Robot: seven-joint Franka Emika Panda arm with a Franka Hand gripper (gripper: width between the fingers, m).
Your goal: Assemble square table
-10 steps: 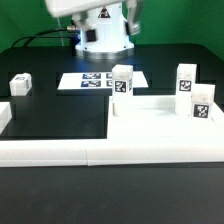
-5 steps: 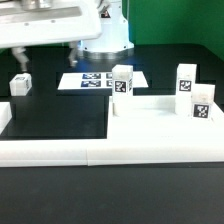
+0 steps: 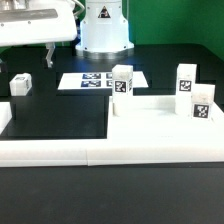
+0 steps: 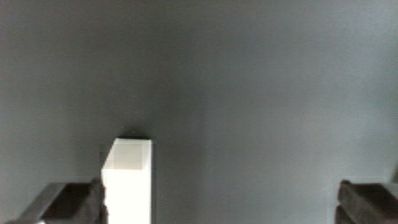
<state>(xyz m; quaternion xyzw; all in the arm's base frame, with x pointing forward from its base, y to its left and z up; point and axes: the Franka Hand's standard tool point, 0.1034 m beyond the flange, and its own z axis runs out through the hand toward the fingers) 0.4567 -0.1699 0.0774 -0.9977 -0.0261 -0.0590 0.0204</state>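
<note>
Black tabletop [image 3: 60, 115] fills the workspace, bounded along its near edge by long white border rails [image 3: 60, 152]. Set against those rails, toward the near corner on the exterior view's right, the square table's flat white slab [image 3: 165, 130] is seen lying flat, its surface plain and matte. Three short white legs are seen around the slab: one [image 3: 122, 80] at its far corner on the exterior view's left, and two, [image 3: 185, 79] and [image 3: 202, 103], close together near its edge on the exterior view's right; whether they rest on the slab or just behind it cannot be told. Each is marked with a black-and-white tag on the face turned to the camera. A fourth leg [image 3: 20, 84] is seen lying well apart near the table's edge on the exterior view's left. The marker board [image 3: 98, 79] is laid flat toward the far edge, in front of the robot's white base [image 3: 104, 30].

The arm is seen high over the far corner on the exterior view's left. In the wrist view the gripper [image 4: 222, 200] is shown spread wide with nothing between its dark fingertips [image 4: 71, 200]; only bare tabletop and the end of a white part [image 4: 128, 170] are seen below it.
</note>
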